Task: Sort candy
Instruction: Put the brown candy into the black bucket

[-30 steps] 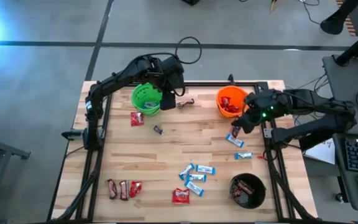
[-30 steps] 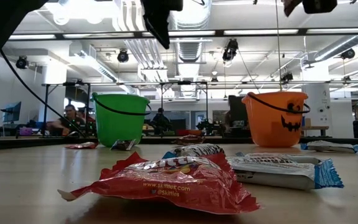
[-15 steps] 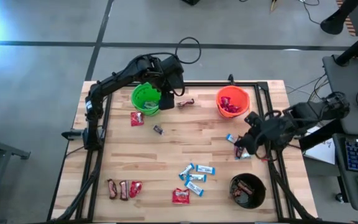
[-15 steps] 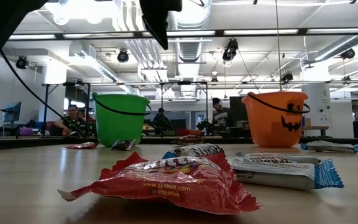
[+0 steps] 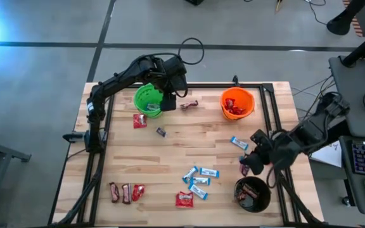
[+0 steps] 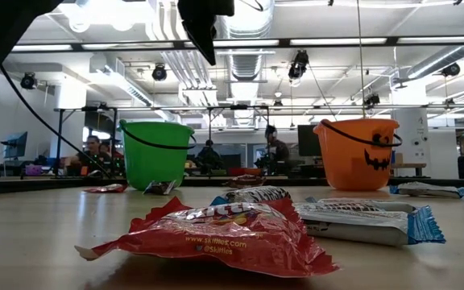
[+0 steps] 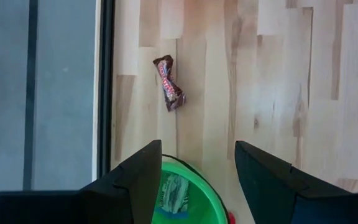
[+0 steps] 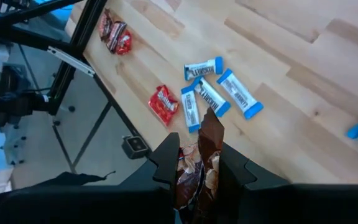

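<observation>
Gripping a brown bar (image 8: 205, 163), right tool (image 8: 197, 163) clear only from its wrist; left tool (image 7: 197, 180) open

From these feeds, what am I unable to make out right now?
- Brand of the dark brown wrapped bar in the right gripper: right wrist view, wrapper crumpled between the fingers.
- Contents of the round black bucket: high view, too small to count.
- Contents of the round green bucket: left wrist view, cut off by the picture's edge.

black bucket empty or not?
Not empty: the black bucket holds brown bars, seen from above; right gripper beside it grips another.
</observation>
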Controlling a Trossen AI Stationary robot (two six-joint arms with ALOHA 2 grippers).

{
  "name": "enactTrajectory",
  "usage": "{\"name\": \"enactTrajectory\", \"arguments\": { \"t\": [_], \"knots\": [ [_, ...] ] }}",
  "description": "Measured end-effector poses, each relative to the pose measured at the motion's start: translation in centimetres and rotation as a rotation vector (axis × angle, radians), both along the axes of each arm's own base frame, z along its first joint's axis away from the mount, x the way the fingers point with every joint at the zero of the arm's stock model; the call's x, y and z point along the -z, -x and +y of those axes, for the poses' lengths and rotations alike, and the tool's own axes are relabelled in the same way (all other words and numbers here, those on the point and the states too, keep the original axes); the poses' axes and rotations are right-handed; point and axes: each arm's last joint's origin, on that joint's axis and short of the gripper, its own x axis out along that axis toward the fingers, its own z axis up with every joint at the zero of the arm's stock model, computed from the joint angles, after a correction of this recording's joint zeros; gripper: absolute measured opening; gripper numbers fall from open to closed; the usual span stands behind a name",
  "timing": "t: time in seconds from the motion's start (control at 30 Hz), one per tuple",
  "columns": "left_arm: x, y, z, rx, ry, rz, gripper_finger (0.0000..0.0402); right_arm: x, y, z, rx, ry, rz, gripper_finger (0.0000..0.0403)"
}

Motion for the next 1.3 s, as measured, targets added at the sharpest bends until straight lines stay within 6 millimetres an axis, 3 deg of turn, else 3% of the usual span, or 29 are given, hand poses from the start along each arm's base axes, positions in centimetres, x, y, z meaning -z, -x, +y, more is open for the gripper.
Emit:
{"name": "enactTrajectory", "arguments": {
  "t": [0.83, 1.3],
  "knots": [
    [-0.1, 0.1, 0.1, 0.024, -0.011, 0.006, 0.0185, 1.8, 2.7, 6.3, 0.054, -0.200, 0.145, 0.0051],
    [0.0, 0.2, 0.1, 0.023, -0.009, 0.013, 0.0185, 3.8, 2.9, 7.8, 0.091, -0.160, 0.303, 0.0052]
  ]
}}
